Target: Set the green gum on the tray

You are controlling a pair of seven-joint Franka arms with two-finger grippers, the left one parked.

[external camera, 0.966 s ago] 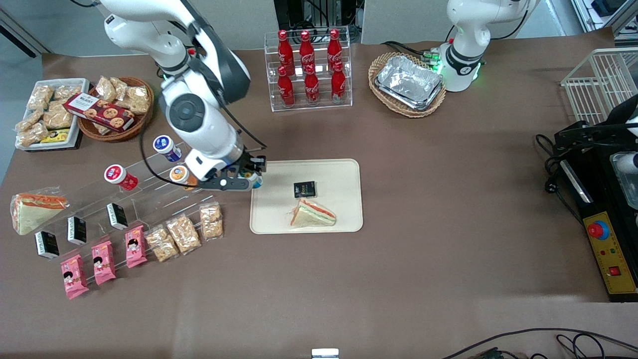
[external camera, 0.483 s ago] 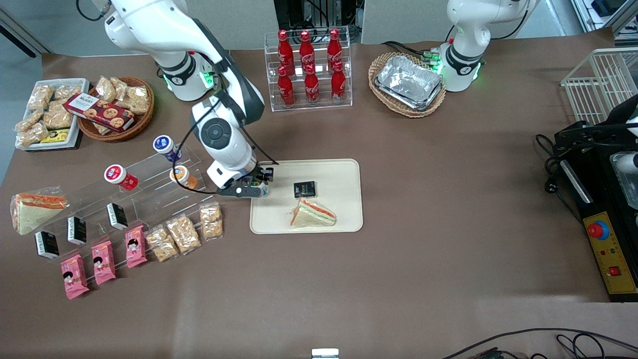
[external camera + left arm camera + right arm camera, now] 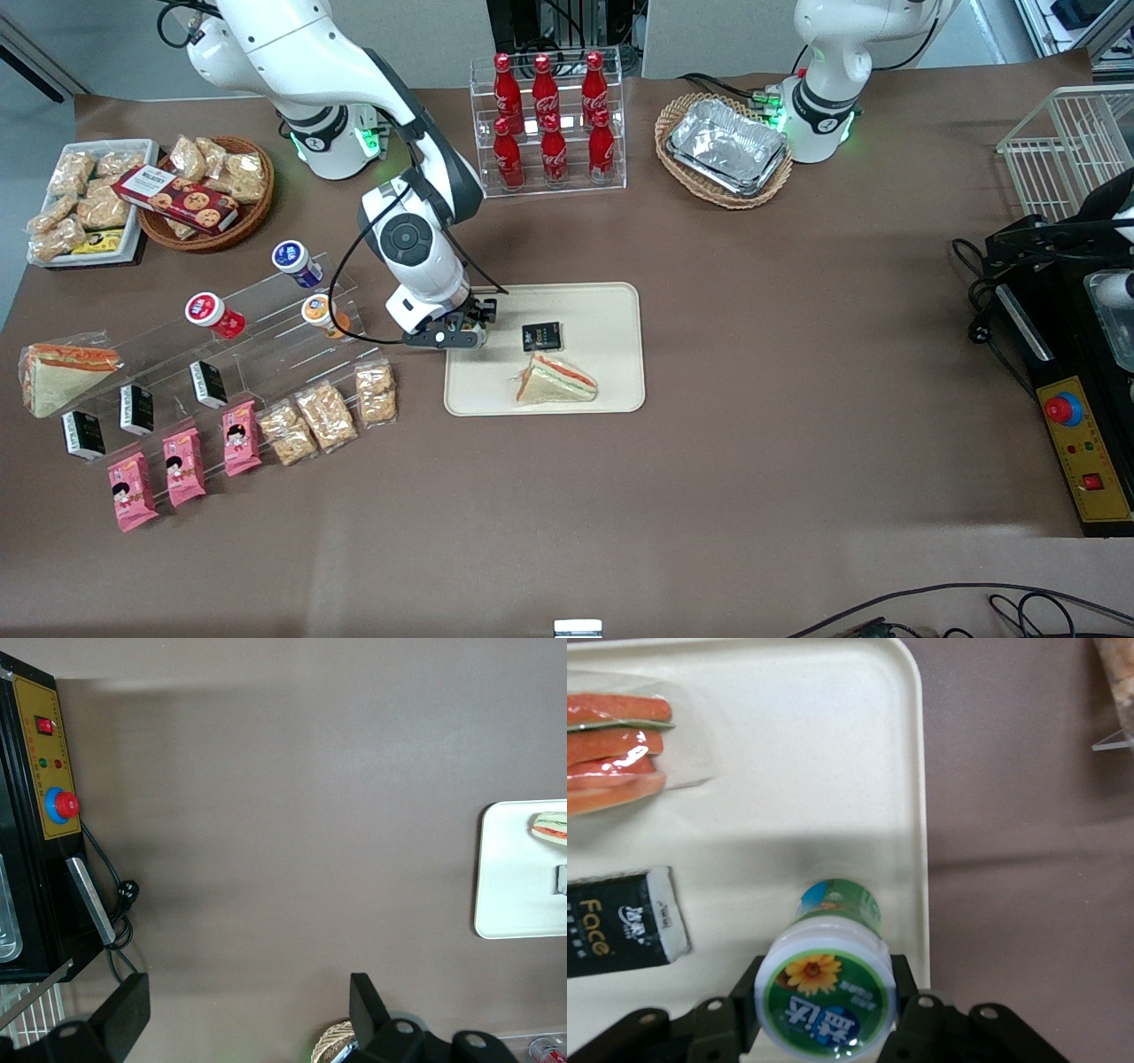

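The pincer (image 3: 467, 338), closed on the green gum (image 3: 825, 989), has moved from the acrylic rack (image 3: 266, 341) to just above the tray (image 3: 611, 306) edge, at nine o'clock from the black packet (image 3: 541, 337), so only lowering and release remain
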